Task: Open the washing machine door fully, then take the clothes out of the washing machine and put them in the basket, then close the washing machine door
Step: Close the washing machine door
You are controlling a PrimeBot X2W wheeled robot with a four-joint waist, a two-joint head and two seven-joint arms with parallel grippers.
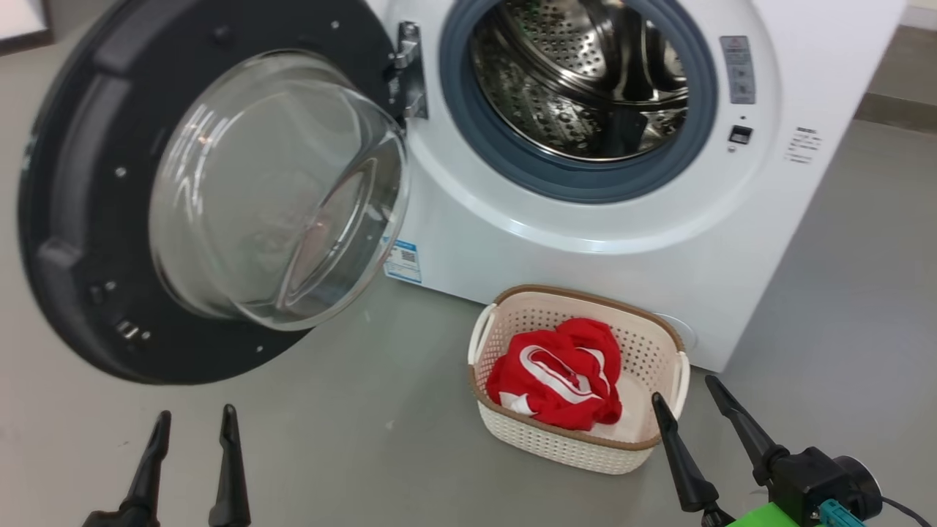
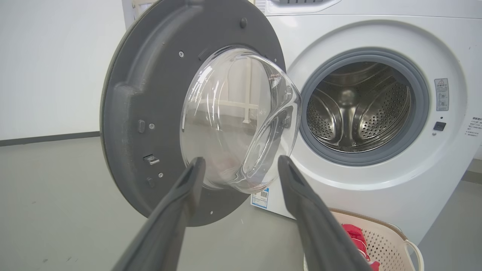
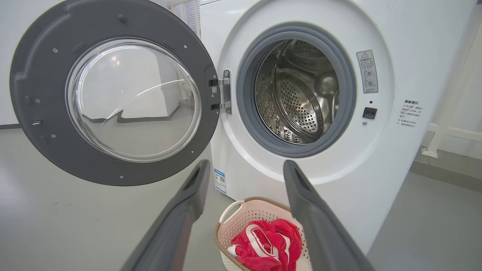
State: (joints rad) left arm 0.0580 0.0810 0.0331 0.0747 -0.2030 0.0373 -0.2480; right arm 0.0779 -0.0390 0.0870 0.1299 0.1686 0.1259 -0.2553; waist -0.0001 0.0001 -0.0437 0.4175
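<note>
The white washing machine (image 1: 629, 241) stands ahead with its door (image 1: 80, 219) swung wide open to the left, glass bowl facing me. Its steel drum (image 1: 585, 80) looks bare inside. Red clothes (image 1: 560, 373) with white stripes lie in the cream basket (image 1: 564, 446) on the floor before the machine; the clothes (image 3: 267, 242) and basket (image 3: 228, 229) also show in the right wrist view. My left gripper (image 1: 196, 424) is open at the lower left, below the door, holding nothing. My right gripper (image 1: 688, 391) is open at the basket's right end, holding nothing.
Grey floor (image 1: 351, 454) spreads between the door and the basket. The open door (image 2: 143, 124) overhangs the floor on the left. A white wall (image 2: 56, 67) lies behind it. A pale rail (image 3: 448, 131) runs along the floor to the machine's right.
</note>
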